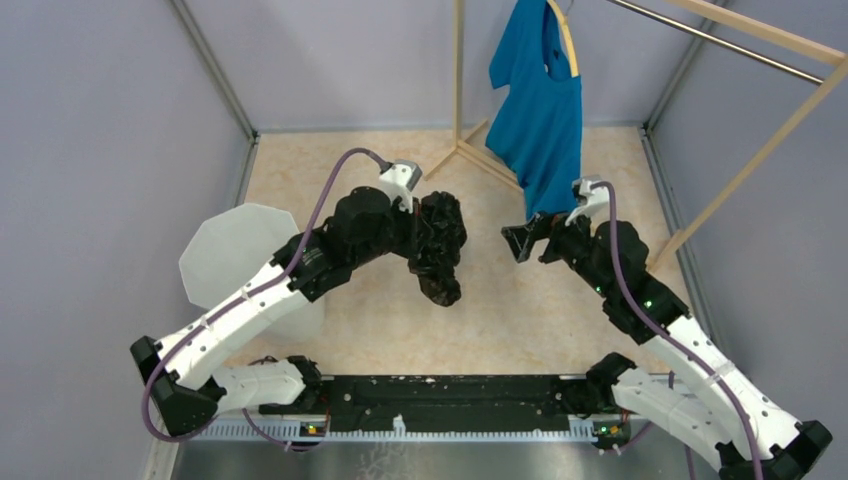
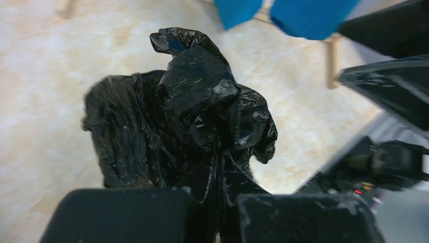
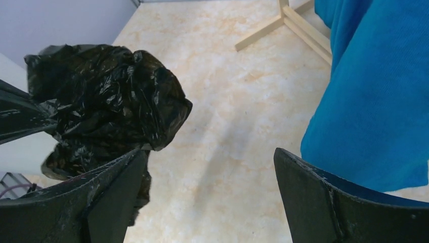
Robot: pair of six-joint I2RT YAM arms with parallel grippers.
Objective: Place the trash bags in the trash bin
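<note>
The trash bag (image 1: pixel 441 248) is a crumpled glossy black bundle hanging over the middle of the floor, and my left gripper (image 1: pixel 414 236) is shut on it. In the left wrist view the bag (image 2: pixel 187 111) bulges out ahead of my left gripper (image 2: pixel 218 196), a pinched fold running down between the two fingers. The white faceted trash bin (image 1: pixel 232 252) stands at the left, partly covered by my left arm. My right gripper (image 1: pixel 519 241) is open and holds nothing, a short way right of the bag. In the right wrist view the bag (image 3: pixel 106 106) sits left of my right gripper (image 3: pixel 210 167).
A blue T-shirt (image 1: pixel 540 110) hangs on a wooden rack (image 1: pixel 459 90) at the back, just behind my right gripper; the shirt (image 3: pixel 374 91) fills the right of the right wrist view. Grey walls close in the beige floor on three sides.
</note>
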